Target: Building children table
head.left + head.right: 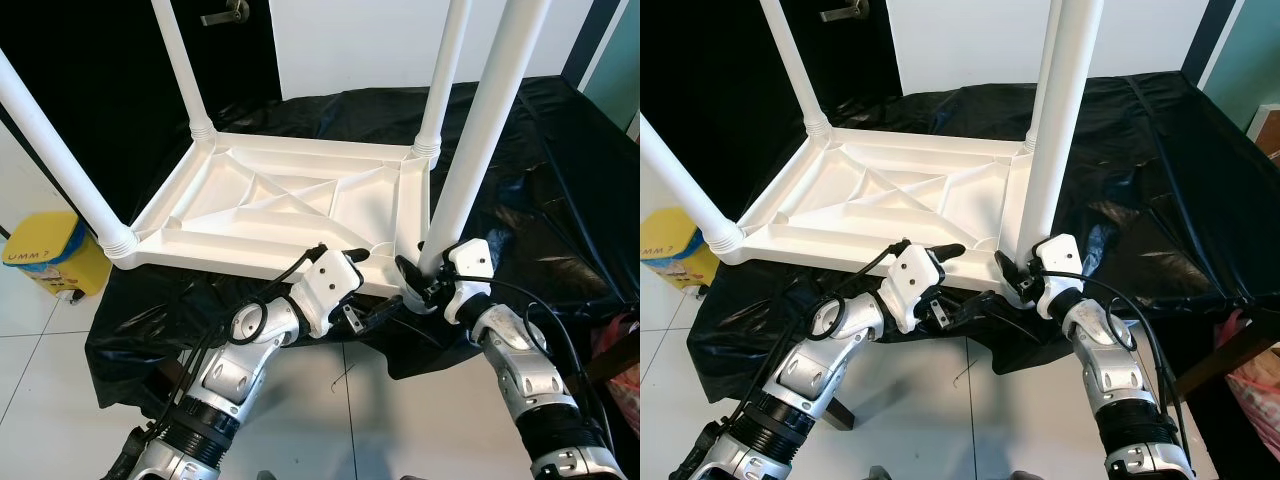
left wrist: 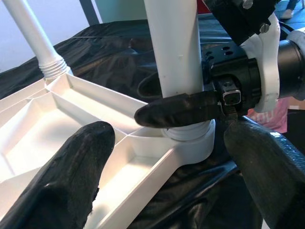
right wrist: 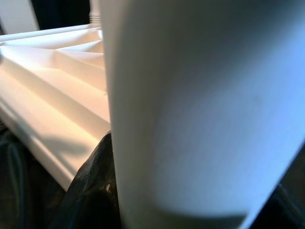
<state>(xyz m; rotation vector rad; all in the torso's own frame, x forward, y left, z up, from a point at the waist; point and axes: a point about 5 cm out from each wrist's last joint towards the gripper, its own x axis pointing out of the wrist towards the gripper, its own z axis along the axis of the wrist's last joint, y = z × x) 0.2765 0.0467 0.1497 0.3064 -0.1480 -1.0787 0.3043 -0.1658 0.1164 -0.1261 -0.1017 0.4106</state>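
The black sheet (image 1: 520, 200) covers the counter across the middle of the frame, probably to keep the white plastic from scuffing. On it I have the tabletop (image 1: 290, 205) lying upside down at centre frame, ribbed underside up, so the corner sockets face me. Three legs already stand in their sockets: one at the left edge (image 1: 60, 150), one at upper left (image 1: 180, 65) and one at upper centre (image 1: 445, 70).

The fourth leg (image 1: 490, 130) rises toward the upper right from the near right corner, its foot at the socket (image 2: 190, 143). I judge it is being seated or screwed in.

My right gripper (image 1: 425, 280) sits low on that leg, jaws clenched around it just above the socket, where a turn gets the best purchase. My left gripper (image 1: 385, 310) waits beside the same corner below the tabletop's near edge, jaws released, one fingertip (image 2: 71, 176) near the rim, likely to steady the tabletop.
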